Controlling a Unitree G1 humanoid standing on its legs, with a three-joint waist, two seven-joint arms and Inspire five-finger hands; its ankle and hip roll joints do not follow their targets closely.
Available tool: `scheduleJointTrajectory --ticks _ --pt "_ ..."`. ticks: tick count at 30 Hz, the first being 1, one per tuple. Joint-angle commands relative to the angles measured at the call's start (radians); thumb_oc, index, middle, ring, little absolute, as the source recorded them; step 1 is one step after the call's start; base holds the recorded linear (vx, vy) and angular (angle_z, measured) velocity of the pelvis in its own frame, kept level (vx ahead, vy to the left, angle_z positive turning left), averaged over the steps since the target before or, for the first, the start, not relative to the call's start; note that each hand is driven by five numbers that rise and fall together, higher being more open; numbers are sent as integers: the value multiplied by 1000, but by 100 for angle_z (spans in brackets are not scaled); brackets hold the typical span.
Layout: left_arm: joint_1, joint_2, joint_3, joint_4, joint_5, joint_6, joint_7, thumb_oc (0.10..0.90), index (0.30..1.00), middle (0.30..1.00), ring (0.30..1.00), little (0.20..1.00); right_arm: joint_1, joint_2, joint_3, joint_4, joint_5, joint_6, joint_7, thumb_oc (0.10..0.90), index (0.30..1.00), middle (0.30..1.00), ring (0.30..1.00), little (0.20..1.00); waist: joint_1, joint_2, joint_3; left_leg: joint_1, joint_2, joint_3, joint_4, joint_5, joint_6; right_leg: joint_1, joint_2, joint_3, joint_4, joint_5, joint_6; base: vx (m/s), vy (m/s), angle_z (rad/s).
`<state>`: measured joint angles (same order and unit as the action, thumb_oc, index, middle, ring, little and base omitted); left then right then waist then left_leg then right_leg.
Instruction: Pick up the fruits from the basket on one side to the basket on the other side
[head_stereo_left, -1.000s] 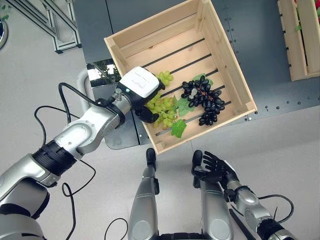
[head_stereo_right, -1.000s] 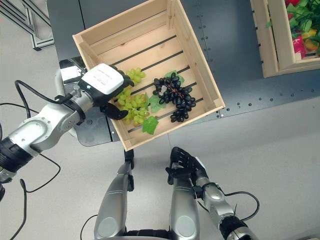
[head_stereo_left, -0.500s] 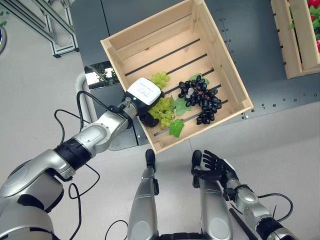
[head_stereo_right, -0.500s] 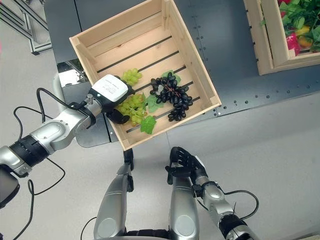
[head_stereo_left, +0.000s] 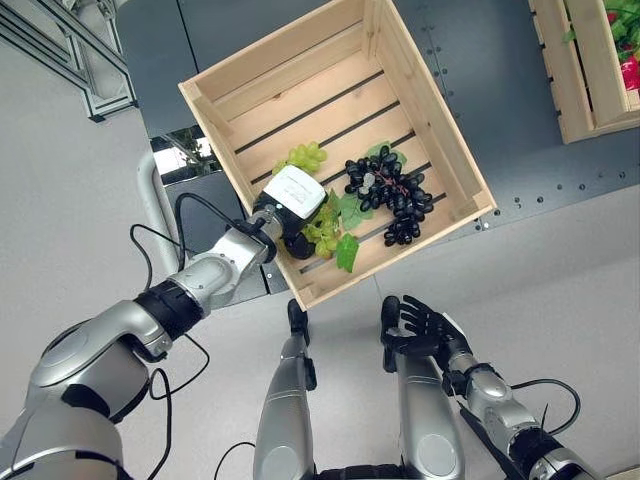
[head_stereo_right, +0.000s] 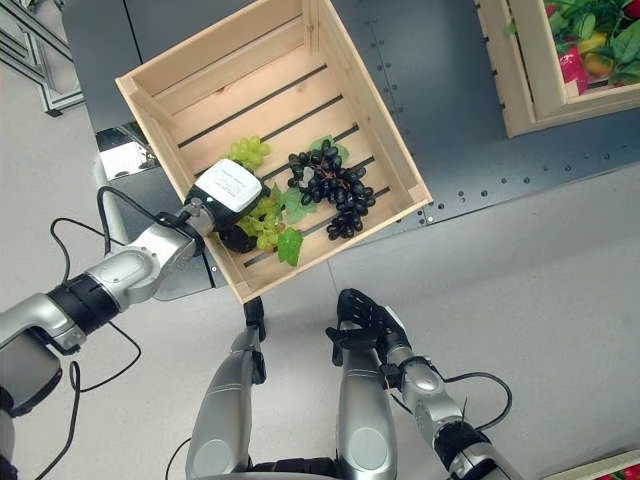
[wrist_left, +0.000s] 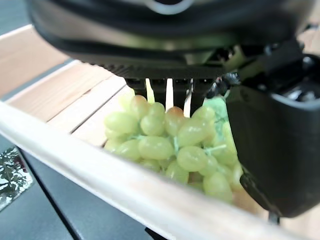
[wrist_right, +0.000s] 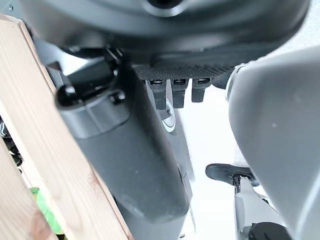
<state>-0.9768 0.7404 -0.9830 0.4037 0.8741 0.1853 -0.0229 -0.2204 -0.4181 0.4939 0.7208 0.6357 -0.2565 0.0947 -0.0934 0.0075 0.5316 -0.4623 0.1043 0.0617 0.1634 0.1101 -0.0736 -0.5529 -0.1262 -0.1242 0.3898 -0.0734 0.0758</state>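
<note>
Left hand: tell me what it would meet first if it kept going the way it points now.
Most likely the green grapes. The left hand reaches into the wooden crate with the bunch right in front of its fingers; the crate's slatted floor lies behind. Whether they already touch the grapes is unclear.

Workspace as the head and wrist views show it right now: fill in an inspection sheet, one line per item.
Surface: dark grey metal table with rows of bolts.
Job's things: wooden crate holds green grapes, black grapes and loose green leaves; second crate on the robot's right holds red, yellow and green produce.
Clutter: nothing seen.
Hands: left hand is inside the wooden crate, thumb and fingers open just over the green grapes, which rest on the slats in the left wrist view; right hand hangs low with fingers spread, holding nothing.
Cables: nothing seen besides the robot's own.
Surroundings: pale floor; metal frame on the robot's left.
</note>
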Motion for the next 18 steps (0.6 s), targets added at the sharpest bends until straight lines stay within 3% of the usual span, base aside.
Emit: scheduleJointTrajectory --ticks 1,9,10,11,12,18 --pt "-132 13 22 10 107 55 -65 800 900 900 900 900 -8 0 17 -51 19 -56 -14 800 900 900 900 900 -27 -48 -12 -86 -11 20 196 -105 5 104 18 28 -199 111 4 0 0 0" --pt "-137 -72 -2 135 265 181 -246 800 900 900 900 900 -40 16 39 -32 17 -58 -18 800 900 900 900 900 -42 -63 -12 -85 -7 27 190 -102 3 97 25 34 -195 109 3 0 0 0" --pt "-133 -81 -1 153 272 197 -250 696 745 745 745 745 -42 18 41 -32 16 -59 -19 800 900 900 900 900 -43 -65 -12 -83 -7 29 187 -102 3 99 25 34 -197 108 3 0 0 0" --pt "-129 -88 0 166 272 209 -245 533 500 500 500 500 -44 20 43 -29 17 -60 -20 800 900 900 900 900 -43 -66 -12 -80 -7 29 186 -102 3 102 25 34 -198 107 3 0 0 0" --pt "-123 -97 3 184 272 218 -225 400 300 300 300 300 -48 23 44 -26 16 -62 -21 800 900 900 900 900 -43 -69 -12 -76 -5 31 183 -102 2 105 26 33 -198 106 2 0 0 0" --pt "-88 -134 30 316 224 213 -34 400 300 300 300 300 -54 33 45 -10 9 -74 -20 800 900 900 900 900 -43 -79 -12 -53 -4 33 176 -100 0 128 32 35 -201 103 -1 -8 4 -1"
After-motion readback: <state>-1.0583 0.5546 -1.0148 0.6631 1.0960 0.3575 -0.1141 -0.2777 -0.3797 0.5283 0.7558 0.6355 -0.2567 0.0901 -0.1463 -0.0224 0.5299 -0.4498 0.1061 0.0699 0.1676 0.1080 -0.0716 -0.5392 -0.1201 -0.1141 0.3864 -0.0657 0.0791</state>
